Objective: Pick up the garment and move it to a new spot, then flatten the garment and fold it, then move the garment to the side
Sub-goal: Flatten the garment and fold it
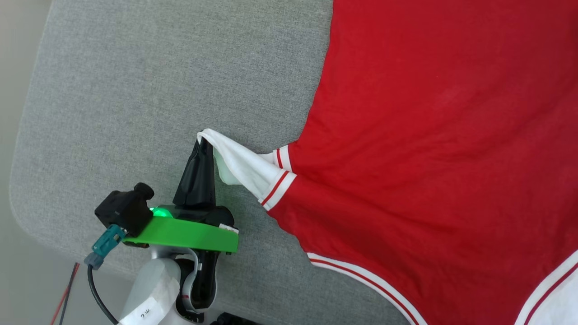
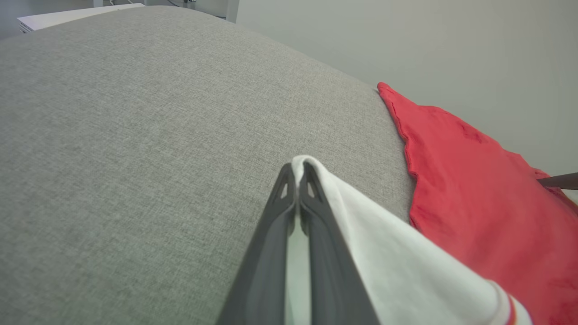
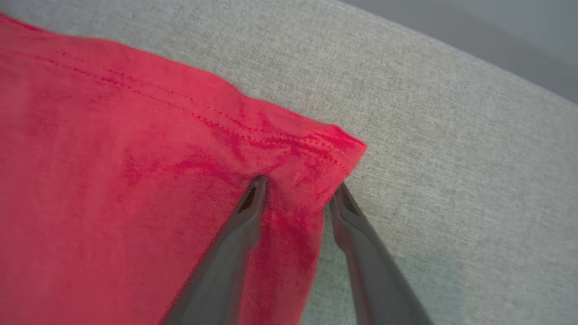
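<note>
Sleeve-spreading looks like the step in hand. The garment (image 1: 429, 135) lies red and mostly flat over the right part of the grey pad (image 1: 135, 90), its chest lettering not in sight, which suggests it is face down or the print is out of frame. The left gripper (image 1: 204, 143) has its fingers pressed together on the tip of the white sleeve (image 1: 244, 167), and in the left wrist view the cloth folds over the closed fingertips (image 2: 298, 169) and drapes down their right side. The sleeve runs taut from that pinch back to the striped trim (image 1: 277, 187) at the shoulder, lifted a little off the pad, so the hold seems meant to draw the sleeve outward, away from the body, and take out its slack.

The right gripper (image 3: 300, 189) is parted. One finger rests on the red cloth and the other sits at the cloth's edge over bare pad, just short of the stitched hem corner (image 3: 347, 146). I judge it is set there to straddle that corner for a pinch (or simply to pin it while the other arm pulls), since small creases gather around the fingertips.

Flattening appears partly done: the body is smooth in the head view, but the sleeve is not yet laid down. The thin jersey will stretch and spring back, so a hard tug at the sleeve could drag the whole garment leftward rather than straighten it.
</note>
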